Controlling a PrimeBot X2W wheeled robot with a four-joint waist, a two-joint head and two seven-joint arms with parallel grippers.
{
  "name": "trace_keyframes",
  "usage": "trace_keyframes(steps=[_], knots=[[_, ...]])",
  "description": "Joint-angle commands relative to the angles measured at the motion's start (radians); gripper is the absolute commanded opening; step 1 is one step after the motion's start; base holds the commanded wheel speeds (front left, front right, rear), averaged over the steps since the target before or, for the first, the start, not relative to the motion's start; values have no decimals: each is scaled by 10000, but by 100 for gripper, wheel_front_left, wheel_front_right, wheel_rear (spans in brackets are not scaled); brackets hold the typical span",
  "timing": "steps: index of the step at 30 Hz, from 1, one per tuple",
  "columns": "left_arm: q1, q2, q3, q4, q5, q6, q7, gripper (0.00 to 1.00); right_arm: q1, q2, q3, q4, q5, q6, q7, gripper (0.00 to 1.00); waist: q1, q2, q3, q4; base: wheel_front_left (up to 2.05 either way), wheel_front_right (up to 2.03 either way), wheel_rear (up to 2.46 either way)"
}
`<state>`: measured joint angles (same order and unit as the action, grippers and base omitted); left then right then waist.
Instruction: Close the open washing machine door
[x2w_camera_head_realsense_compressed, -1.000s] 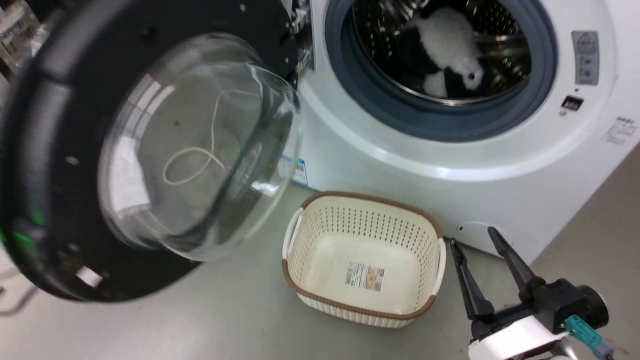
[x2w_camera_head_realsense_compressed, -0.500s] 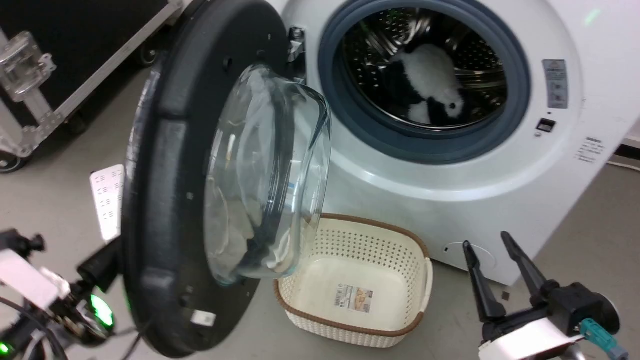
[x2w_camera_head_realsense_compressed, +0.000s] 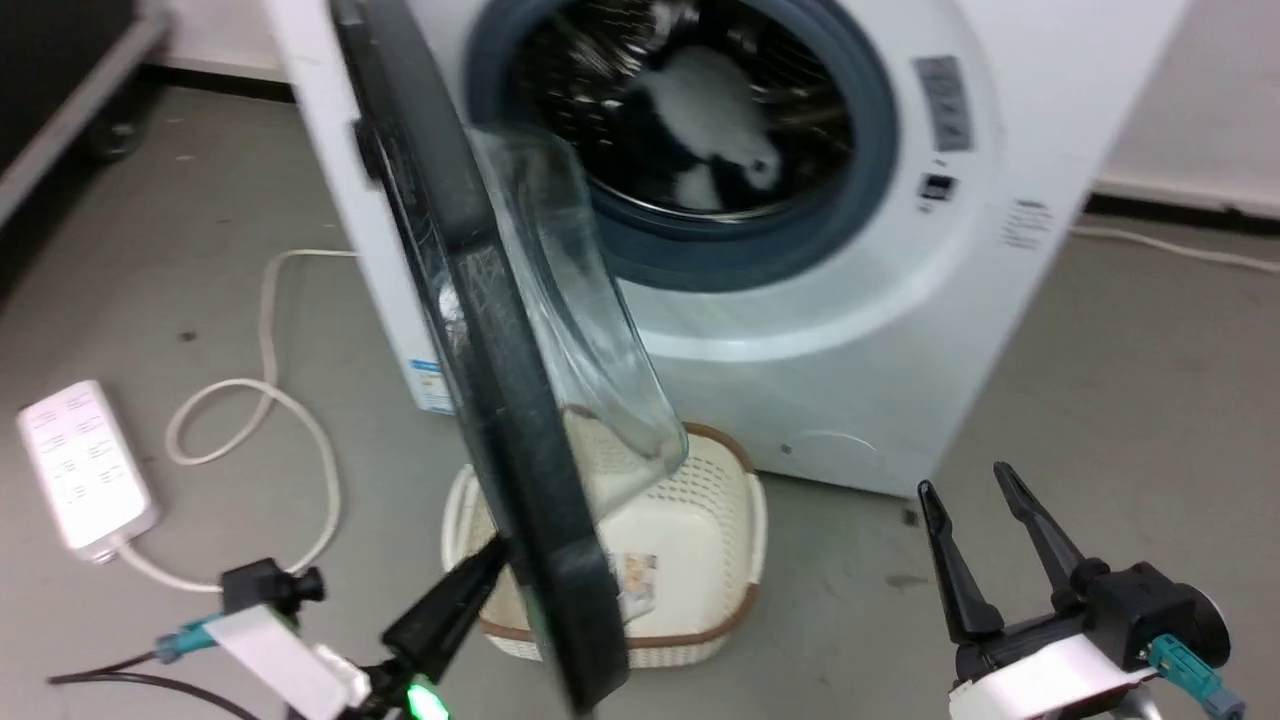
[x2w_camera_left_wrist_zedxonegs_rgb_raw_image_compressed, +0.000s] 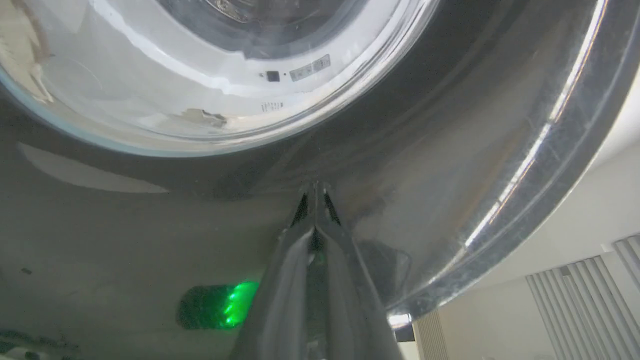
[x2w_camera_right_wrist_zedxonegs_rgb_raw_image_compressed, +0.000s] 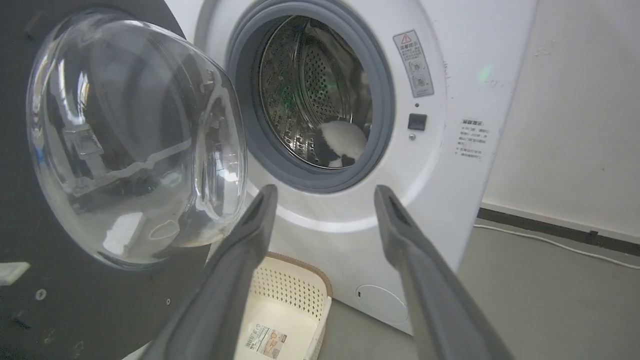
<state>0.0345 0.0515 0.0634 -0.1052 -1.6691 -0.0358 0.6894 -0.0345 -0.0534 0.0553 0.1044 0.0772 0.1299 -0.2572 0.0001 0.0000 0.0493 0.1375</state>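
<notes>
The white washing machine (x2w_camera_head_realsense_compressed: 850, 330) stands with its steel drum exposed. Its door (x2w_camera_head_realsense_compressed: 500, 400) is half swung, edge-on in the head view, its clear glass bowl (x2w_camera_head_realsense_compressed: 580, 320) facing the opening. My left gripper (x2w_camera_head_realsense_compressed: 490, 555) is shut, its tips pressed against the door's glossy outer face (x2w_camera_left_wrist_zedxonegs_rgb_raw_image_compressed: 450, 125) just below the window, as the left wrist view shows at the left gripper (x2w_camera_left_wrist_zedxonegs_rgb_raw_image_compressed: 316, 187). My right gripper (x2w_camera_head_realsense_compressed: 962, 478) stands open at the lower right, apart from the machine, holding nothing. In the right wrist view the right gripper (x2w_camera_right_wrist_zedxonegs_rgb_raw_image_compressed: 325, 190) points at the machine's front (x2w_camera_right_wrist_zedxonegs_rgb_raw_image_compressed: 450, 75), beside the door's bowl (x2w_camera_right_wrist_zedxonegs_rgb_raw_image_compressed: 135, 140).
A cream perforated basket (x2w_camera_head_realsense_compressed: 700, 520) with a brown rim sits on the floor under the door's lower edge. A black-and-white plush toy (x2w_camera_head_realsense_compressed: 710, 110) lies in the drum. A white power strip (x2w_camera_head_realsense_compressed: 85, 465) and looped cable (x2w_camera_head_realsense_compressed: 270, 400) lie on the floor to the left.
The door has swung from wide open to about halfway towards the machine. My left gripper has come into view behind it. The head camera has shifted; the right gripper stays open.
</notes>
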Motion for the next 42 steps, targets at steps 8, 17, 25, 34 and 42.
trace_keyframes(steps=[8,17,25,34,42], knots=[[-828,-11,-1660,885,-269,-548,-1891,0,-484,28,-14,-131,49,8,-46,100,-1,0,1105,-2007,0,0,0],[-3335,-12,-2440,2518,211,-852,-4116,0,-854,30,27,-209,289,8,-46,100,-1,0,2192,-3624,0,0,0],[-6008,-12,-2579,4341,99,-906,-6288,0,-1105,31,142,-247,668,8,-46,100,-1,0,2854,-4483,0,0,0],[-7800,-12,-2905,5938,-80,-944,-7285,0,-1259,31,195,-184,816,8,-46,100,-1,0,2913,-4524,0,0,0],[-6798,40,-3157,5277,237,-947,-7314,0,-1177,31,54,-173,609,8,-46,100,-1,0,2261,-3920,0,0,0]])
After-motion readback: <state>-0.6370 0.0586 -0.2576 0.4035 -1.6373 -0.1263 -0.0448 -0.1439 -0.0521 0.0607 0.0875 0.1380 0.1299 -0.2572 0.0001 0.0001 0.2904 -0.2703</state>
